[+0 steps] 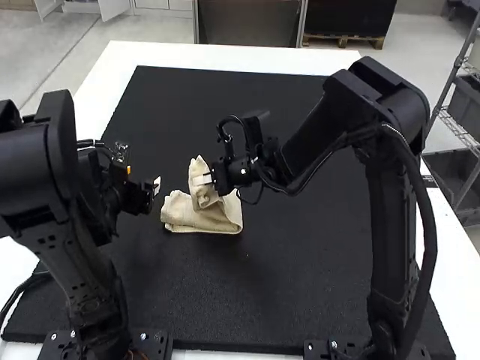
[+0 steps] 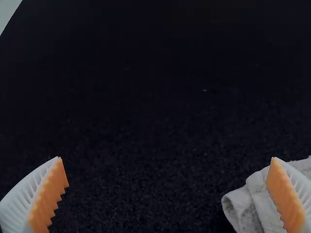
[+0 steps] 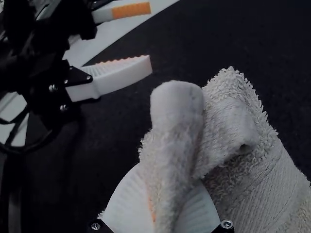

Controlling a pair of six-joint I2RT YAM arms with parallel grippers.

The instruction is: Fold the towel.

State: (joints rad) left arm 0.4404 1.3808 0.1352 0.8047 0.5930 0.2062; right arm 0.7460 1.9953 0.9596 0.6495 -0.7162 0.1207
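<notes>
Cream terry towel point(image 1: 225, 219) sits on the black mat point(image 1: 277, 300), a raised fold clamped in the right gripper point(image 3: 167, 182); releasing high could crumple it. Left gripper point(image 2: 165, 158): fingers wide apart.

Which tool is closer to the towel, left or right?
Right. The right tool is gripping a raised bit of the towel. The left tool is open, off to the towel's left.

And the towel point(image 1: 217, 219) runs out of frame in both wrist views! Its gathered part covers the fingertips of the right gripper point(image 1: 201, 180), one finger of the left gripper point(image 1: 154, 190) masks some more, and the high view's edge chops off the left arm point(image 1: 30, 172)!
</notes>
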